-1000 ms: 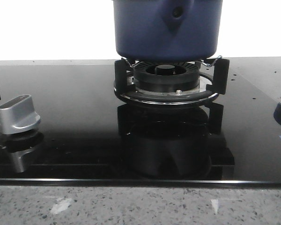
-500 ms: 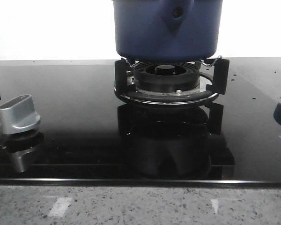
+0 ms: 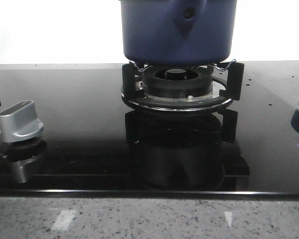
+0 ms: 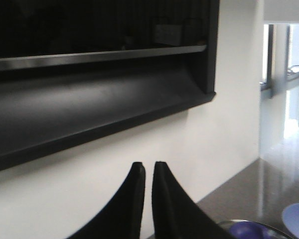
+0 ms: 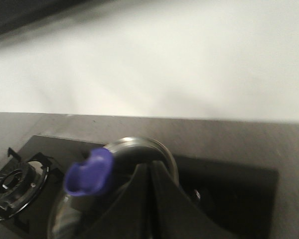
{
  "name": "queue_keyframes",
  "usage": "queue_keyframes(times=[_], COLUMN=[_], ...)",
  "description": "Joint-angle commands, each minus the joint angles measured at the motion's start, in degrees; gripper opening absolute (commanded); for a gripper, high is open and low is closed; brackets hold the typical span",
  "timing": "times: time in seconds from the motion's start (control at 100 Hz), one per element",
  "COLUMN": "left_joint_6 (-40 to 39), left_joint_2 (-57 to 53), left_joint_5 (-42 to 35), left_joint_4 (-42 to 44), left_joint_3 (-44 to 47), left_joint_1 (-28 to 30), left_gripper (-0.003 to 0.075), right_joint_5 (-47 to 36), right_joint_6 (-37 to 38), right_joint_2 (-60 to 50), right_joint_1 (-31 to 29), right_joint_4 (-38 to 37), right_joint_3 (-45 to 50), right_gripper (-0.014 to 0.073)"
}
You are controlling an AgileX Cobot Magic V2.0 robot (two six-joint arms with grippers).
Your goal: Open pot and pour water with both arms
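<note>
Left gripper [image 4: 148, 172] raised with fingers nearly together; right gripper [image 5: 148, 172] likewise pinched.

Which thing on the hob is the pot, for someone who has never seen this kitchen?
Start at the glossy black hob that fills the front view. At its centre back sits a burner ringed by black supports, and the pot stands on those. It is the big dark navy vessel with a drop-shaped mount and small hole facing the camera, unlike the silver knob at left.
</note>
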Motion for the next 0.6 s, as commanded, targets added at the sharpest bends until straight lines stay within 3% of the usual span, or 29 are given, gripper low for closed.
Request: queue_keyframes(times=[0.0, 0.22, 0.38, 0.59], left_joint_6=[-0.9, 3.17, 4.39, 10.25], left_joint_2=[-6.17, -20.69, -30.49, -43.25], left_joint_5=[-8.35, -24.41, -24.69, -23.3], left_joint_4=[-1.77, 0.38, -4.29, -12.04], left_joint_3=[2.05, 19.5, 35.23, 52.31], left_joint_1=[0.1, -0.14, -0.83, -1.88], left_gripper=[-0.002, -0.002, -0.002, -0.002], right_joint_5=[-7.24, -25.77, -27.96, -29.69], right_joint_6=[-4.66, -12.44, -21.39, -21.75], right_joint_2=[-3.49, -12.77, -21.52, -37.86], right_joint_1=[4.03, 11.09, 12.94, 13.17], right_joint_4=[4.56, 4.56, 4.56, 5.47], right_joint_3=[0.02, 12.45, 24.96, 40.67], right_gripper=[-0.0046, -0.0046, -0.0046, -0.0047])
